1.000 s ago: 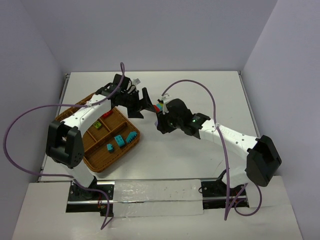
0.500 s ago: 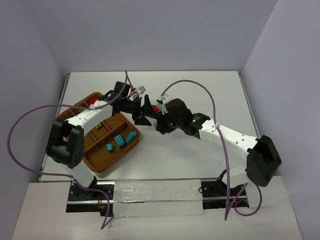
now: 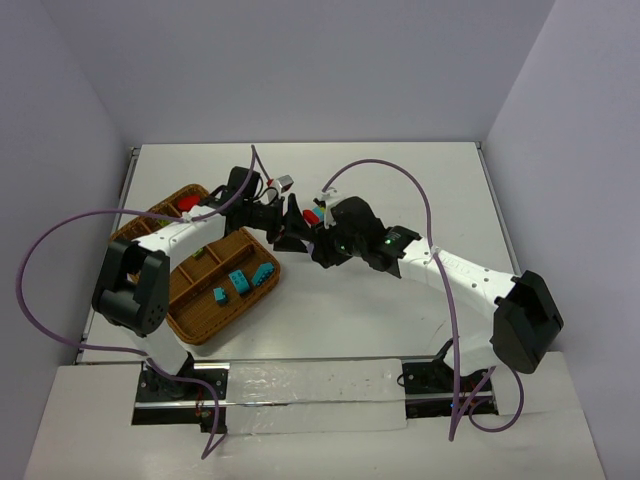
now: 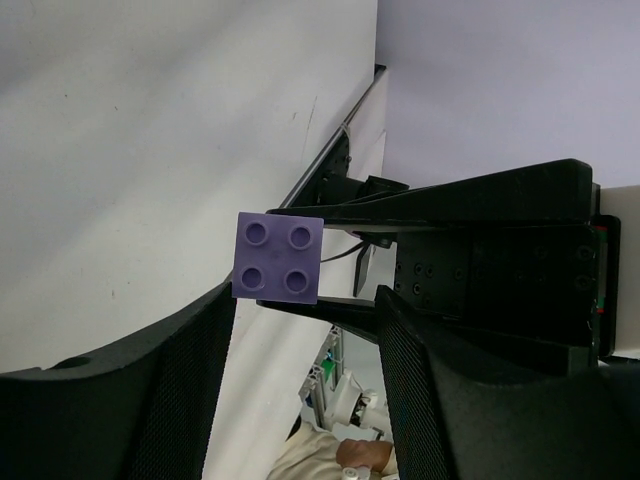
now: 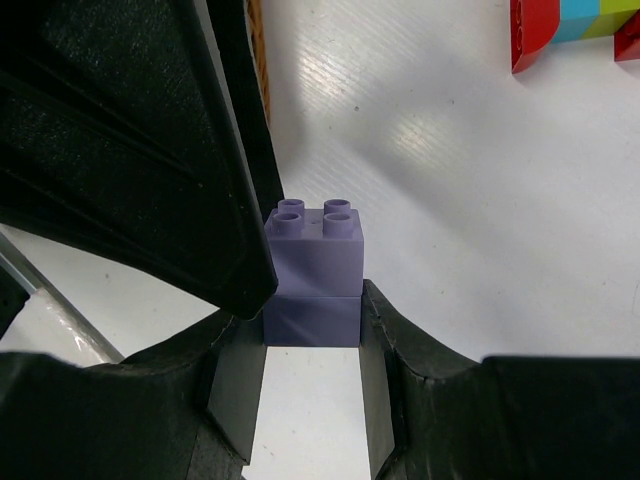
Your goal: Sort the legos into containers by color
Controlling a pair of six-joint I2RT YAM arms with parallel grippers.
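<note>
Where the table [image 3: 400,180] shows, it is flat, matte white and rectangular, boxed in by plain pale lavender walls [image 3: 300,70]; glare streaks lie on it in the right wrist view.

Left side: wicker tray [image 3: 232,316], brown woven, rounded corners, inner dividers, sitting at an angle. Teal legos [image 3: 238,281] lie in its near compartment, a red lego [image 3: 188,205] in a far one. The other small pieces are too small to tell.

Centre: left gripper [image 4: 306,298], black, textured pads, jaws standing apart and wider than the brick. One finger lies along the side of the purple lego stack [image 5: 312,265]; contact on the other side cannot be told.

The stack is two smooth square purple bricks, four round studs on top. It is held above the table just right of the tray.

Right of centre: right gripper [image 5: 312,325], black, clamped on the lower brick of that stack, a pad flat on each side.

A red, teal and green lego stack [image 5: 565,22], glossy, lies on the table just beyond the grippers.
</note>
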